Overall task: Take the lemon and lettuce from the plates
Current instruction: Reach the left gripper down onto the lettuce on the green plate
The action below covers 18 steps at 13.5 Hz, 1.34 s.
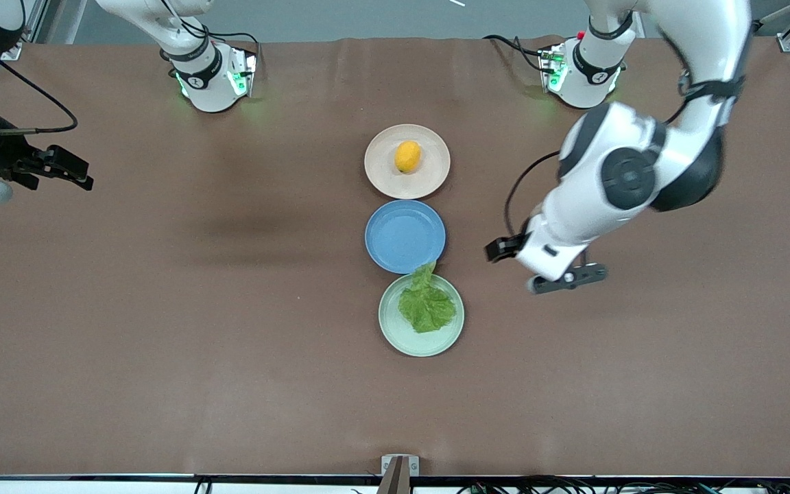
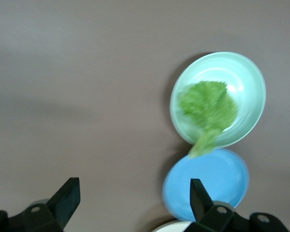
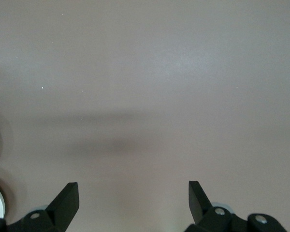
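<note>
Three round matte plates sit in a touching row mid-table [image 1: 162, 384], with bare brown surface on all sides. The lemon [image 1: 407, 156] lies on the beige plate [image 1: 378, 171], farthest from the front camera. The blue plate [image 1: 395, 240] is in the middle. The crinkled lettuce [image 1: 426, 305] lies on the mint plate [image 1: 395, 336], its stem overhanging the blue rim. The left claw [image 1: 547, 266] hangs wide open over bare table beside the mint plate. The right claw [image 1: 69, 168], also wide, waits at its own table end.
</note>
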Each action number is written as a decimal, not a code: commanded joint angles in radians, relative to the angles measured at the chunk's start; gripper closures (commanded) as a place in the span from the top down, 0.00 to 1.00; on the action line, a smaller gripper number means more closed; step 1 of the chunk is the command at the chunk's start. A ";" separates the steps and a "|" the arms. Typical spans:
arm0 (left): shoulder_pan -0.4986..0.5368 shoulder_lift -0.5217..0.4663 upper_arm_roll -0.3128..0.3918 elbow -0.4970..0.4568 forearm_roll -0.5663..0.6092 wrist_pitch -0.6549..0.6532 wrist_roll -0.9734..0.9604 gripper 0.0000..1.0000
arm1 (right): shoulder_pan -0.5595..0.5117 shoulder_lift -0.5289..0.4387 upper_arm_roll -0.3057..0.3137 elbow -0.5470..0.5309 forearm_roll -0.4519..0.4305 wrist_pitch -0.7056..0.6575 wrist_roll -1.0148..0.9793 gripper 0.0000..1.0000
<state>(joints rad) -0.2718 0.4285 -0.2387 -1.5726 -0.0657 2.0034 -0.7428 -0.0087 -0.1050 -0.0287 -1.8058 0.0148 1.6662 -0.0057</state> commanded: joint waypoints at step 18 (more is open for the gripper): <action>-0.170 0.388 0.032 0.077 0.107 0.518 -0.722 0.85 | 0.488 0.057 0.018 -0.274 0.154 0.220 0.678 1.00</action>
<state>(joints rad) -0.4277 0.8045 -0.2192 -1.5194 0.0167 2.5168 -1.4366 0.3388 0.0105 -0.0022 -1.9676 0.1611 1.7786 0.5031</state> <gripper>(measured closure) 0.075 0.000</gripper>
